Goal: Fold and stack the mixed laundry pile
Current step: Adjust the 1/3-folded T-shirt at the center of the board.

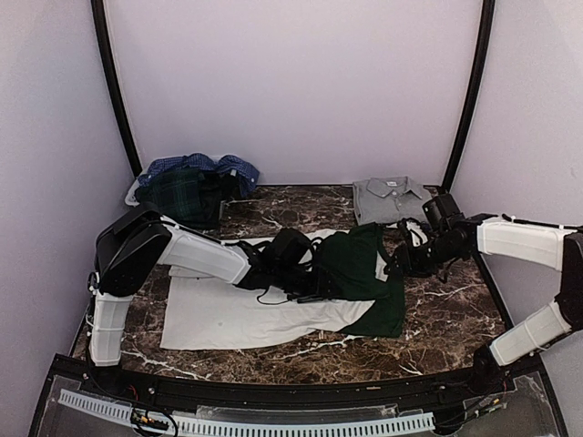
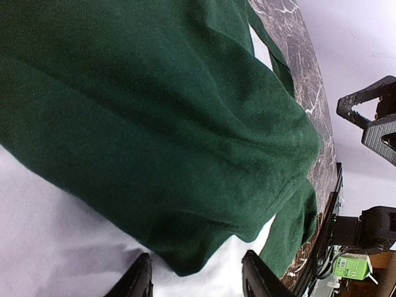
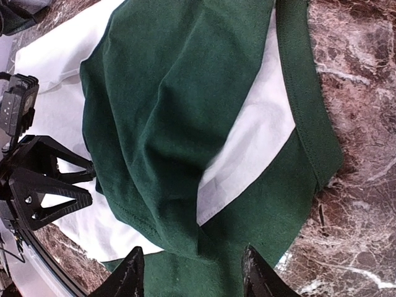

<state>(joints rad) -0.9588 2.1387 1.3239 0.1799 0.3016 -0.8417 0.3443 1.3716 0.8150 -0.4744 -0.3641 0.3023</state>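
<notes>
A white tee (image 1: 237, 314) with dark green sleeves lies spread on the marble table, one green sleeve (image 1: 351, 264) folded in over its body. My left gripper (image 1: 314, 278) hovers low over that sleeve from the left. In the left wrist view its jaws (image 2: 197, 278) stand apart, with the sleeve's edge (image 2: 154, 111) just ahead of them and nothing pinched. My right gripper (image 1: 401, 262) faces it from the right, open (image 3: 193, 278) over green cloth (image 3: 161, 105) and a strip of the white body (image 3: 260, 136). A dark green tartan shirt (image 1: 182, 196) and a blue checked shirt (image 1: 205, 167) are heaped at the back left.
The heap sits on the table in the back left corner. A folded grey polo shirt (image 1: 390, 198) lies at the back right. Bare marble (image 1: 446, 309) shows to the right of the tee, and curved black posts frame the walls.
</notes>
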